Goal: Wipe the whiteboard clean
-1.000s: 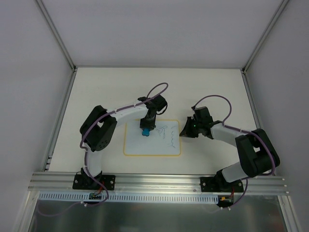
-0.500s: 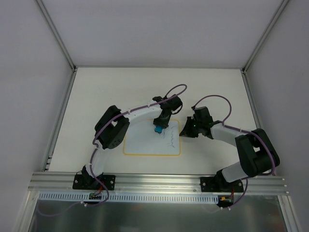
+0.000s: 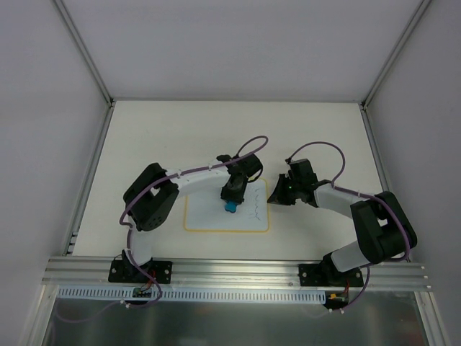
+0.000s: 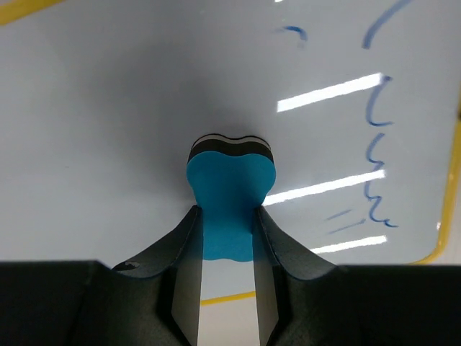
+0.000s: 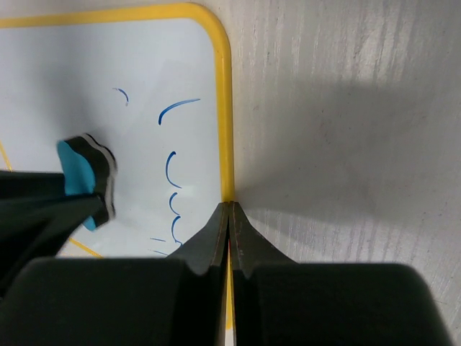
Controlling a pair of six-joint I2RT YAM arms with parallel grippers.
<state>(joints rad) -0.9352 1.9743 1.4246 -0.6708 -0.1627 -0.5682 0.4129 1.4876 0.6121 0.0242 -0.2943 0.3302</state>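
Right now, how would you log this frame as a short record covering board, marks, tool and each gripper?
board: small white rectangular whiteboard with yellow border, lying flat
marks: blue marker squiggles on its right part, left part bare
tool: blue foam eraser with black felt, felt end toward the board
left gripper: shut on eraser, over the board's middle
right gripper: shut, tips at the board's right yellow border

place: clearly a robotics lab test cell, not a home
walls: plain white panels [image 3: 216, 50] boxing in a bare table [image 3: 158, 130]
frame: aluminium rail [image 3: 238, 268] along the near edge
gear: left arm [image 3: 148, 205] and right arm [image 3: 374, 231] bolted onto it
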